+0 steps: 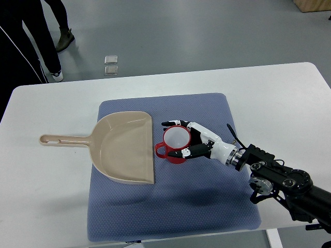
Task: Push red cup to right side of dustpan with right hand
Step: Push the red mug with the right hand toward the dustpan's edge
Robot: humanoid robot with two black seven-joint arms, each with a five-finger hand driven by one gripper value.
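Observation:
A red cup (175, 145) with a white inside stands upright on the blue mat (170, 206), just right of the beige dustpan (124, 147). Its handle points left toward the dustpan's open edge. My right hand (194, 138) comes in from the lower right. Its fingers are spread around the cup's right side, one finger along the far rim and the thumb by the near side, touching the cup without closing on it. The left arm does not show.
The dustpan's handle (62, 139) reaches left off the mat onto the white table (289, 98). A person's legs (46, 41) stand beyond the table's far left corner. Two small square objects (110, 64) lie on the floor behind.

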